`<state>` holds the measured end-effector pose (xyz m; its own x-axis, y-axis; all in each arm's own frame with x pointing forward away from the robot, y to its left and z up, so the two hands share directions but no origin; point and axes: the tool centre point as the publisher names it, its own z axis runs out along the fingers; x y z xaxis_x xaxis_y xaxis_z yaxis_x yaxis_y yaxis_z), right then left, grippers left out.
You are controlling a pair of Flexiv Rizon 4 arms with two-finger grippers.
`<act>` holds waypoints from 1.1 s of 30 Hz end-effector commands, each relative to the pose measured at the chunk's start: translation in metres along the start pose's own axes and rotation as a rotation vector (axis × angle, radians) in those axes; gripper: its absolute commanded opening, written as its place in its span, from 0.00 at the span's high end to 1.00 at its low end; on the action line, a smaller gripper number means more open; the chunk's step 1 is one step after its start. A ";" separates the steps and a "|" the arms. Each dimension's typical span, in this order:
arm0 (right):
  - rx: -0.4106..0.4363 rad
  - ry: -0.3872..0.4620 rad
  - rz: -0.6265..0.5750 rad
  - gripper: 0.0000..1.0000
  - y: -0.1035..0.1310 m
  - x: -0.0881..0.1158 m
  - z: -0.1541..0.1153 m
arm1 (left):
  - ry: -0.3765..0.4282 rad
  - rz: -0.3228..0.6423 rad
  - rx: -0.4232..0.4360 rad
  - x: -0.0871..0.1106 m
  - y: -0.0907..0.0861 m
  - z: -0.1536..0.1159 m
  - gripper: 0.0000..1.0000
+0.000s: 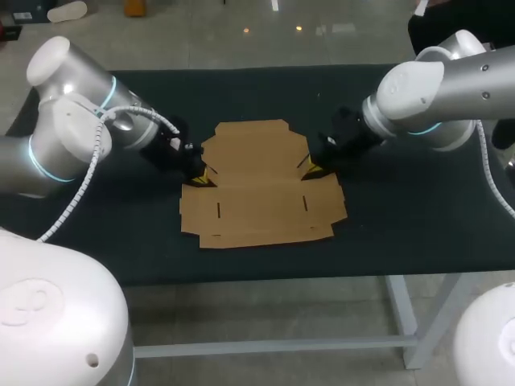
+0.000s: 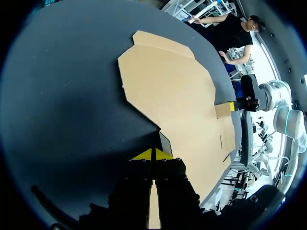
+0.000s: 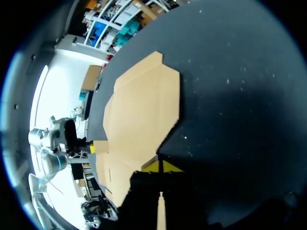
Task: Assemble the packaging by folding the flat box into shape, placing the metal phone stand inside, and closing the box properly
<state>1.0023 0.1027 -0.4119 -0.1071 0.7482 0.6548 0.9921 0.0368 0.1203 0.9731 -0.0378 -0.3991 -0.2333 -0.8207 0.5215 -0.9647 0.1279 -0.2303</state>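
The flat box [image 1: 261, 189] lies unfolded on the dark counter [image 1: 402, 217], near its middle, as one brown sheet with its narrower panel toward the far edge and its wider panel toward the near edge. Two short slits show in the wider panel. The left arm [image 1: 72, 129] comes in from the left, and its end effector [image 1: 199, 175] is down at the notch on the sheet's left side, where the narrow panel meets the wide one. The right arm [image 1: 434, 92] comes in from the right, and its end effector [image 1: 309, 167] sits at the matching notch on the other side, so the two face each other across the cardboard. In the left wrist view the left end effector [image 2: 152, 154] has its yellow tips drawn together with only a thin line between them, right at the corner of the flat box [image 2: 177, 96], where a small shadowed edge rises just beside the tips. In the right wrist view the right end effector [image 3: 162, 166] also has its tips drawn together, at the edge of the flat box [image 3: 141, 110]. I cannot tell whether either pair of tips has any cardboard caught between them.
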 end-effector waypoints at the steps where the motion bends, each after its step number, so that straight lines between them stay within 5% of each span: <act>1: -0.003 0.000 -0.007 1.00 -0.002 0.005 -0.001 | -0.005 0.001 -0.001 0.005 0.001 0.001 1.00; 33: 0.012 -0.093 -0.012 1.00 -0.004 0.025 0.009 | -0.062 0.033 -0.003 0.026 -0.011 0.011 1.00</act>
<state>0.9953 0.1234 -0.4019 -0.1133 0.8036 0.5843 0.9914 0.0529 0.1195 0.9760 -0.0626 -0.3920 -0.2601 -0.8437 0.4696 -0.9553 0.1539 -0.2526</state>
